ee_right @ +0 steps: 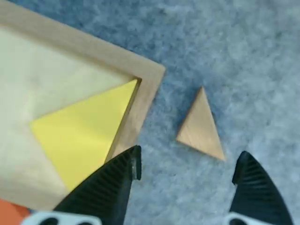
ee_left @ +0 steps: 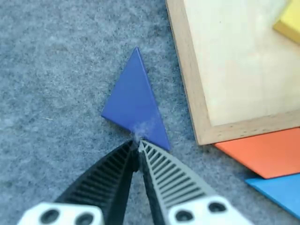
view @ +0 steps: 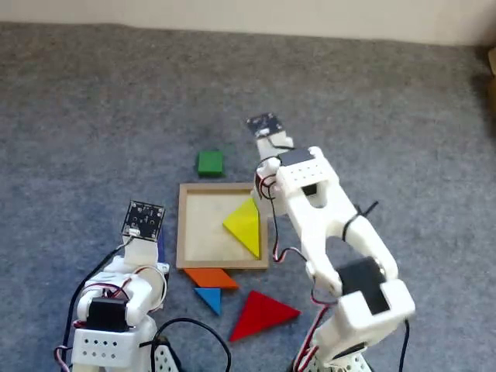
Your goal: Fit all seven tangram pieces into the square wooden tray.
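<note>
The right gripper hangs wide open and empty. The small wooden triangle lies just ahead of its jaws, beside the tray corner. It should advance, lower squarely, then pinch opposite edges.

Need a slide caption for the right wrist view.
Open right gripper aimed at a wooden triangle lying on the carpet beside the tray, which holds a yellow triangle.
</note>
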Tool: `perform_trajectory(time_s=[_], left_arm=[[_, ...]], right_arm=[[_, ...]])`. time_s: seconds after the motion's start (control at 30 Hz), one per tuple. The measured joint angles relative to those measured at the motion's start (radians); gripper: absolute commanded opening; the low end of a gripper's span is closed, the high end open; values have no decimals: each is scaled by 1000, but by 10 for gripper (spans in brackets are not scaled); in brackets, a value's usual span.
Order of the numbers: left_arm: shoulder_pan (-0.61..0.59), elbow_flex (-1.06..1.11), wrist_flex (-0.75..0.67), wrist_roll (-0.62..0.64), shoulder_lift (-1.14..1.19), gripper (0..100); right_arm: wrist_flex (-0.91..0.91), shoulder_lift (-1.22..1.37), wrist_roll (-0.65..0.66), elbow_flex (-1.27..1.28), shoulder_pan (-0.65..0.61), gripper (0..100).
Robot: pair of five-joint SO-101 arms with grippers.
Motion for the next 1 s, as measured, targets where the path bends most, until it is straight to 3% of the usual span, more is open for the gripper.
perform_trajectory(time_s=[0.4,0.83,1.0], left_arm=[[0,0,0,0,0,5],[0,0,0,0,0,5],[0,0,0,0,0,5]], right_arm=[[-31,133,44,-86,61,283],[-38,150,44,-114,92,84],[-25,150,121,-115,95,48]])
